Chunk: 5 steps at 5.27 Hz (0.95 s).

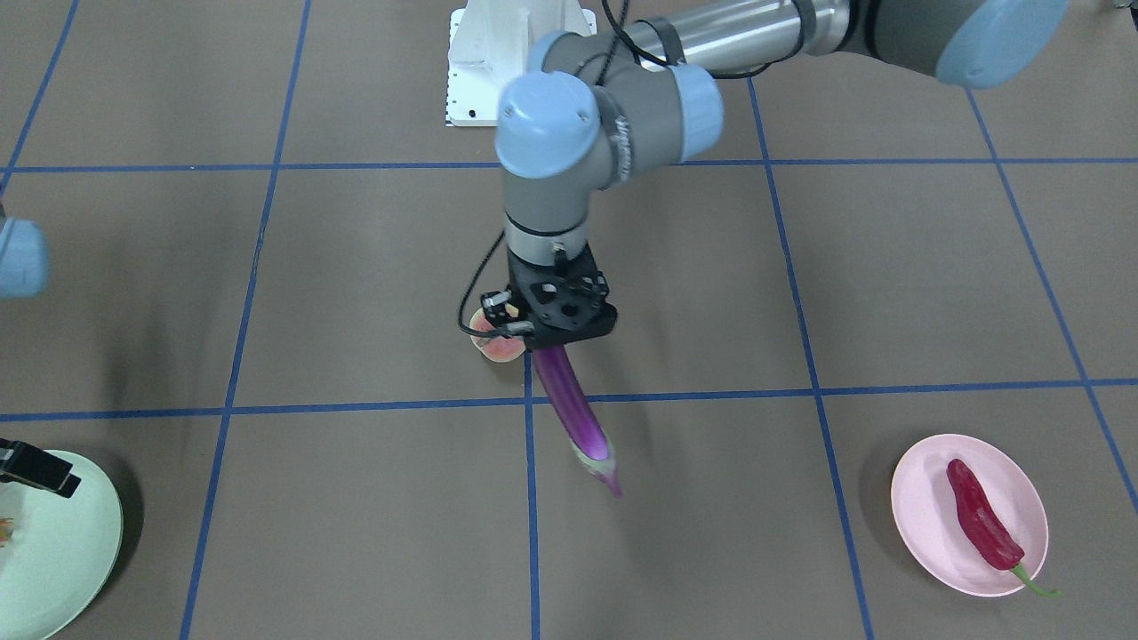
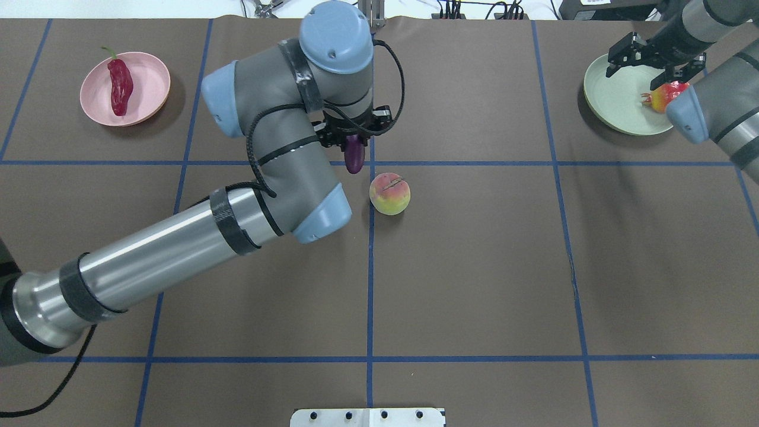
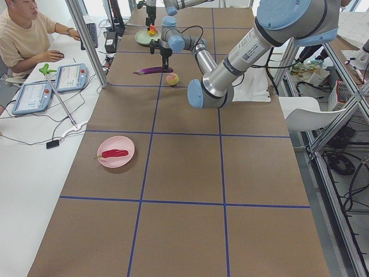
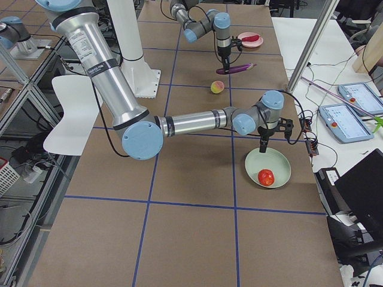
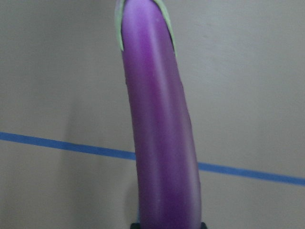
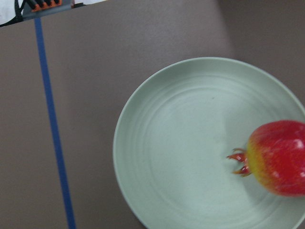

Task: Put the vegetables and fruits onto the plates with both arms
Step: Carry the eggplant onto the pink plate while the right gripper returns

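Front view: left pincer (image 1: 549,347) clamped on eggplant (image 1: 576,416), which hangs tilted over the counter (image 1: 356,293), pale tip toward the cam. Peach sits just beside the pincer. Chili (image 1: 982,520) lies on pink plate (image 1: 925,533).

Overhead: right pincer (image 2: 634,76) spread open over green plate (image 2: 611,101) — pomegranate (image 2: 669,95) rests on the plate, ungripped.

Left wrist cam: eggplant fills the frame, blue tape line (image 5: 57,145) beneath.

Right wrist cam: pomegranate near the plate's rim — nothing between the fingers.

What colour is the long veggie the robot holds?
The eggplant is purple with a pale green end; left wrist view.
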Each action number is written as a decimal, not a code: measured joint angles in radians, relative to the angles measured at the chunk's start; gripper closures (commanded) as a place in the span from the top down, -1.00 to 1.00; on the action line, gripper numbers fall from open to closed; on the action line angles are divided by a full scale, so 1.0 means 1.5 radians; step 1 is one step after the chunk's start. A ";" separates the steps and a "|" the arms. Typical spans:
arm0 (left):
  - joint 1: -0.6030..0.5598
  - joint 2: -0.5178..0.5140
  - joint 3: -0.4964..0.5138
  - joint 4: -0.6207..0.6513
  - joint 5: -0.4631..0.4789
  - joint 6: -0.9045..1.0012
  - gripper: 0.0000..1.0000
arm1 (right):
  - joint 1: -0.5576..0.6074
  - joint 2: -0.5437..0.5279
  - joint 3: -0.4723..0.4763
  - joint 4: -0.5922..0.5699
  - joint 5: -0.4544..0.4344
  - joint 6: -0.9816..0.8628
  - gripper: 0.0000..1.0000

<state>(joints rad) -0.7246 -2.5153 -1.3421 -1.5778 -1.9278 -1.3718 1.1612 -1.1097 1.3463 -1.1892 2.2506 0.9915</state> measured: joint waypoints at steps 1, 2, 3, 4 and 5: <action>-0.068 0.043 0.025 -0.003 -0.028 -0.019 -1.00 | -0.041 -0.009 0.065 0.000 -0.001 0.090 1.00; -0.128 0.069 0.074 -0.017 -0.053 0.012 -1.00 | -0.077 -0.014 0.118 -0.001 -0.003 0.160 1.00; -0.175 0.095 0.118 -0.043 -0.074 0.104 -1.00 | -0.107 -0.021 0.162 -0.001 -0.007 0.210 1.00; -0.209 0.112 0.161 -0.071 -0.080 0.197 -1.00 | -0.134 -0.026 0.187 -0.001 -0.021 0.246 1.00; -0.232 0.118 0.214 -0.112 -0.079 0.242 -1.00 | -0.152 -0.030 0.196 -0.001 -0.039 0.262 1.00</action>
<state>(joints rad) -1.0731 -2.3390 -1.0212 -1.7463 -2.0464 -1.0093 0.9333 -1.1541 1.6400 -1.1904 2.1919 1.3839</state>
